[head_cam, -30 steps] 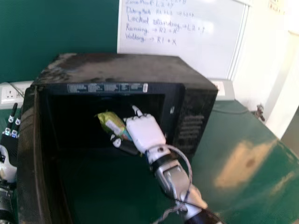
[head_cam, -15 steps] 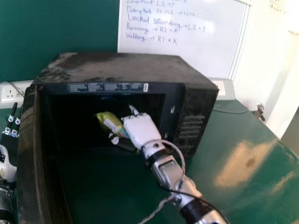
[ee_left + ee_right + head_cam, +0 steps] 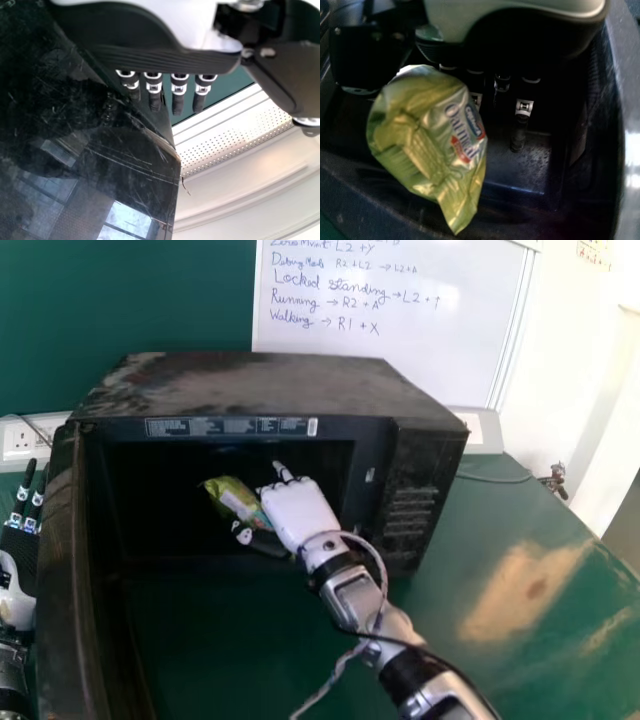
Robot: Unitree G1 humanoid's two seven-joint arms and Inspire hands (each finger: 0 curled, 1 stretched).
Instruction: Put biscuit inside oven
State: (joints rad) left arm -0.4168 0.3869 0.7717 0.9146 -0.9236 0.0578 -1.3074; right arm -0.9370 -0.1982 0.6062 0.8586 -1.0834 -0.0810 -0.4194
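Biscuit packet (image 3: pixel 228 496), green, gripped between thumb and fingers of right hand (image 3: pixel 300 510), inside the black oven (image 3: pixel 280 385). Oven door (image 3: pixel 62 590) swung wide at head view's left. Just beyond door, left hand (image 3: pixel 14 600), fingers straight, holding nothing. Under oven, green surface (image 3: pixel 500 590). Behind, whiteboard (image 3: pixel 420 330) with handwriting, white socket panel (image 3: pixel 20 440) near oven's left side.

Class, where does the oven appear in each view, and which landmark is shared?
Head view: the oven spans centre and left, front open.
Left wrist view: its glossy door, beside the left hand.
Right wrist view: its dark interior, around the biscuit packet.
Landmark, head and right wrist views: that packet.
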